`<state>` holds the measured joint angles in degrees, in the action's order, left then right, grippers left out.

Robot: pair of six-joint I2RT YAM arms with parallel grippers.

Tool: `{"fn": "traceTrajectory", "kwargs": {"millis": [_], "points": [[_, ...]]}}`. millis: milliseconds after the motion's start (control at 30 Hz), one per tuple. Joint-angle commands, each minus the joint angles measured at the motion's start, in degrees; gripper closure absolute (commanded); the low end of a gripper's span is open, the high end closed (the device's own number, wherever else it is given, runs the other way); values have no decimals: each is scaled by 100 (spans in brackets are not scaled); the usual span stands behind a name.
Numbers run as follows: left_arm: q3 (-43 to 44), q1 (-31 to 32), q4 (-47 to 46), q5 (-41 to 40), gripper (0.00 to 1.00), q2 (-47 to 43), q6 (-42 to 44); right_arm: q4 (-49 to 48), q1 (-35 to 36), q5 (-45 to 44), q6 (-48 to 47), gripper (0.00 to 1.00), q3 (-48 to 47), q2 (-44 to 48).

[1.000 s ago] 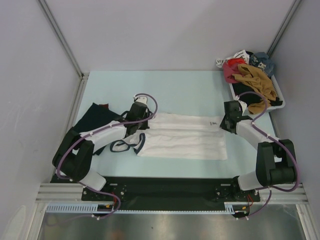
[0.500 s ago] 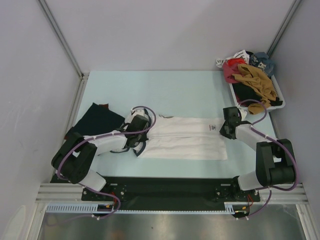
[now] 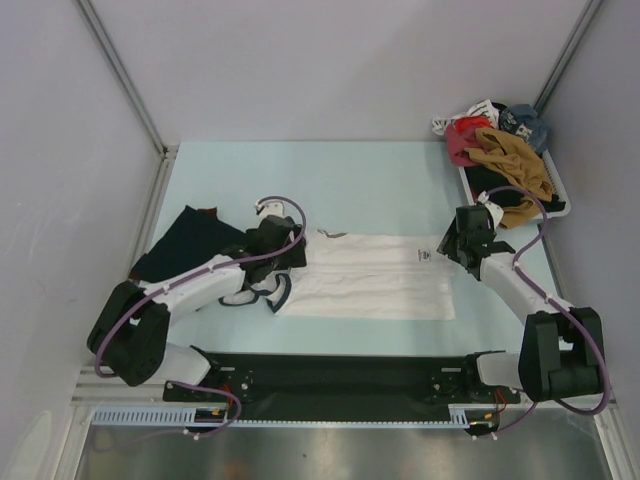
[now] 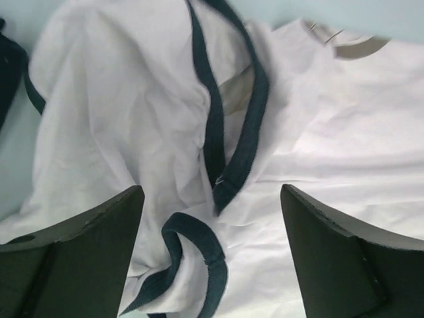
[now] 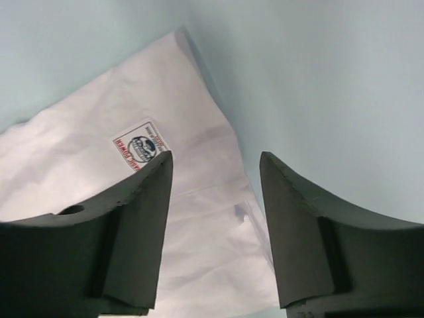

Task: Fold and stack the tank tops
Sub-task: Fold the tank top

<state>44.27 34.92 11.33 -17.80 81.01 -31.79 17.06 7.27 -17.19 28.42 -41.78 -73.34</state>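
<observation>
**Overhead view**
- Left gripper (image 3: 288, 250): low over the table (image 3: 350, 175), at the strap end of the white top (image 3: 370, 278). The jaws look parted, with nothing seen in them.
- Right gripper (image 3: 455, 245): at the opposite, hem end of the white top, over its far corner. The jaws are too small here to judge.
- White top: lies flat in a long band stretching from one gripper to the other, with the straps bunched under the left gripper.
- Navy top (image 3: 190, 238): spread on the table out to the left of the left gripper, beside that arm. Whether it touches the white top cannot be told.
- Basket (image 3: 560, 210): beyond the right gripper and to its right, heaped with mixed clothes (image 3: 505, 150).

**Left wrist view**
- Left gripper (image 4: 211, 192): jaws wide apart and empty. No cloth is pinched by either of the fingers (image 4: 86, 258).
- White top (image 4: 119, 119): directly below and ahead of the gripper, rumpled, filling most of the view.
- Trim (image 4: 250, 126): dark navy edging loops across the cloth, running from ahead of the gripper down between the fingers.

**Right wrist view**
- Right gripper (image 5: 216, 159): jaws partly spread, holding nothing.
- White top (image 5: 165, 99): its corner lies below and ahead, mostly on the left finger's side. Its edge passes between the fingers.
- Label (image 5: 140, 151): a small printed patch on the cloth, just ahead of the left fingertip.
- Table (image 5: 318, 79): pale surface ahead of the right finger and to its right.
</observation>
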Motion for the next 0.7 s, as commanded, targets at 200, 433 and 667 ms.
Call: {"fn": "traceTrajectory", "kwargs": {"millis": [200, 433, 667], "points": [[-14, 155, 669, 592, 0, -1148, -81, -229, 3, 559, -671, 44, -1208, -1313], [-1446, 850, 440, 786, 2, -2185, -968, -124, 108, 349, -619, 44, -1903, -2447], [-2343, 903, 563, 954, 2, -2722, -1268, 157, 144, -170, -505, 59, -1922, -2826]]}}
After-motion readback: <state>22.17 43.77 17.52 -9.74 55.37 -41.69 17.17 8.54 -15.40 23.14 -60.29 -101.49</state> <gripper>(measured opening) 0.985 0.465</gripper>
